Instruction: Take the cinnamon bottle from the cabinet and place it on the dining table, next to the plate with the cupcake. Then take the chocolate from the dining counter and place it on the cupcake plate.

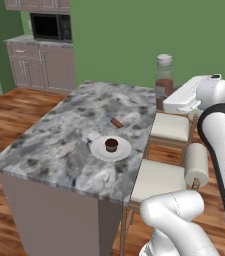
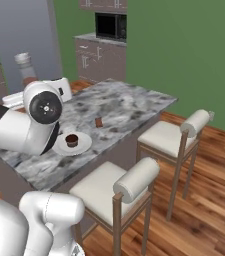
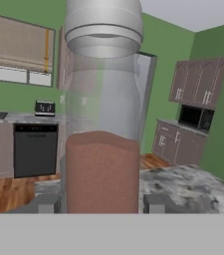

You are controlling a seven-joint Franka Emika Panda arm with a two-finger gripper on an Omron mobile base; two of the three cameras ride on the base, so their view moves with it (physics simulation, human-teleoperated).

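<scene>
Hand view puts the cinnamon bottle (image 3: 102, 124) upright between your hand's (image 3: 102, 203) fingertips — closed on it, carried above the bench (image 1: 59, 145) edge. The plate (image 1: 100, 150) with the cupcake (image 1: 111, 145) lies ahead of the hand and below — lower the bottle beside it.

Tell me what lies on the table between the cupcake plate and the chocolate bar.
Nothing: in the left base view, only bare marbled table top separates the plate from the chocolate bar. The right base view shows the same gap.
</scene>
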